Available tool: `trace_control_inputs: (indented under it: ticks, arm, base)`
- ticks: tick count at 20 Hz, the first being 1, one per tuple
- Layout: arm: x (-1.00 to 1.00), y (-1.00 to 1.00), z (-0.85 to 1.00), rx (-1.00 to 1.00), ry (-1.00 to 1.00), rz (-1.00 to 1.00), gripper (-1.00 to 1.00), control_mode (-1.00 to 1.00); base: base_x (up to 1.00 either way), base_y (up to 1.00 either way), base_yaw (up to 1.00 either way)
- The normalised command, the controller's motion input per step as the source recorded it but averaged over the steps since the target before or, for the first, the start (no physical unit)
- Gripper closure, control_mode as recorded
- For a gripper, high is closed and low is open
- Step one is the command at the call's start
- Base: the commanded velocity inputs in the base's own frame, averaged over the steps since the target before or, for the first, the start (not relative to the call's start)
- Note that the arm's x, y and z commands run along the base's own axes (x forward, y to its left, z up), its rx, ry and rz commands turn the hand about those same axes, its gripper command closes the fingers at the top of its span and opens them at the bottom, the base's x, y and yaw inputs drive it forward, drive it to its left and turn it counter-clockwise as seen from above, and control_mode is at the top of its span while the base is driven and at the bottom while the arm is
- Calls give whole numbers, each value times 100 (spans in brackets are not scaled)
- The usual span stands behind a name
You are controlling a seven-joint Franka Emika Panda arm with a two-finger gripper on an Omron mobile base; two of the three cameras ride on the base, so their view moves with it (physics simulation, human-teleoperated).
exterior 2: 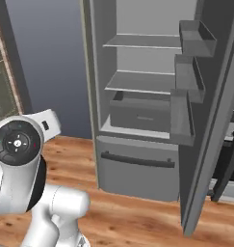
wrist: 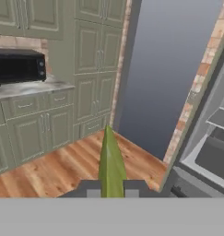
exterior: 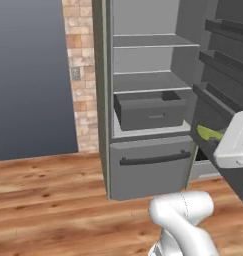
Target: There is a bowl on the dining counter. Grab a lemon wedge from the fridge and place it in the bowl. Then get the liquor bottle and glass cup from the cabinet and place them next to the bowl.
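Left base view: the tall grey fridge (exterior: 143, 100) stands open in the middle of the frame, with bare grey shelves, a dark grey drawer (exterior: 149, 111) pulled partly out, and a lower compartment with a dark bar handle. At the right edge, the white hand of the arm hangs in front of the open door's bins, and the small yellow-green curved lemon wedge (exterior: 209, 133) pokes out to the left of it. The jaws themselves are hidden behind the hand here.

Right base view: the same fridge fills the centre and right, its door (exterior 2: 210, 120) swung open toward the lower right with grey bins on its inner face. The wooden plank floor (exterior 2: 133, 217) runs along the bottom.

Hand view: the two dark finger tips at the bottom centre are drawn close together, pinching the lemon wedge, which rises upright between them as a narrow green blade. Beyond it, pale green cabinets (wrist: 85, 69) and a black microwave (wrist: 19, 67) on a counter sit at upper left; the fridge's interior shows at the right edge.
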Motion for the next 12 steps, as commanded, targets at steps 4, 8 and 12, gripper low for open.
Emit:
trace_control_inputs:
  ticks: [4,8,12]
  arm:
    - [0,0,0,0,0,0,100,100]
    - [0,0,0,0,0,0,100,100]
    - [0,0,0,0,0,0,100,100]
  base:
    - [-86,39,-24]
    - [-89,38,-38]
    - [-100,30,-46]
